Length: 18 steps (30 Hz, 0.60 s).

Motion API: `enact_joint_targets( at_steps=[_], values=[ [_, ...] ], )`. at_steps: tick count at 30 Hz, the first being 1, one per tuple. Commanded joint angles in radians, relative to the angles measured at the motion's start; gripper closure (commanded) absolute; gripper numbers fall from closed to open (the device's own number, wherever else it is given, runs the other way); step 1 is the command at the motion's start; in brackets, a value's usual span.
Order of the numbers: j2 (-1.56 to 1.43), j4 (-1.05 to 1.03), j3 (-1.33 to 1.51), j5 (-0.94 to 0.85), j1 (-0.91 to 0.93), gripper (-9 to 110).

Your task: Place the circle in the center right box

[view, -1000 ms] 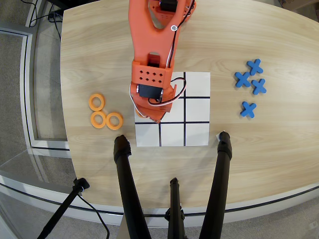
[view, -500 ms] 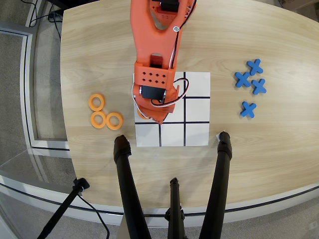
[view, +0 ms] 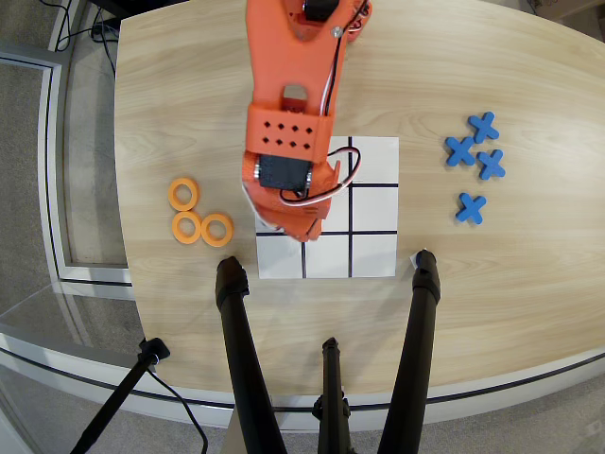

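Observation:
Three orange circles lie on the wood left of the grid in the overhead view: one (view: 183, 194) on top, two (view: 186, 227) (view: 216, 229) side by side below it. My orange gripper (view: 295, 230) hangs over the left column of the white grid sheet (view: 373, 208), pointing toward the bottom of the picture. The arm covers the center left box, the middle cell of that left column. Whether a circle lies in that cell or sits between the fingers is hidden. From above I cannot make out how the jaws stand.
Several blue X pieces (view: 475, 151) lie on the table right of the grid. Black tripod legs (view: 236, 350) (view: 416, 340) rise from the near table edge just below the sheet.
The arm's wrist looks larger and has drawn slightly left, as if lifted toward the camera. A small orange edge beside the gripper's left, seen earlier, is now covered.

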<state>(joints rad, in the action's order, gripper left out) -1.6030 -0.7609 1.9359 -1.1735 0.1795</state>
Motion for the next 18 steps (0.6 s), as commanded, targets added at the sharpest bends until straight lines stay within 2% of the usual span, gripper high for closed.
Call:
enact_joint_targets(
  at_steps=[1, 5, 10, 18],
  values=[
    [-0.141, -0.084, -0.064, -0.005, 0.006, 81],
    [-0.37, -0.147, 0.008, -0.025, 0.006, 81],
    [-0.739, -0.218, 0.318, -0.114, -0.04, 81],
    [-1.238, -0.334, 0.792, -0.176, -0.213, 81]
  ],
)
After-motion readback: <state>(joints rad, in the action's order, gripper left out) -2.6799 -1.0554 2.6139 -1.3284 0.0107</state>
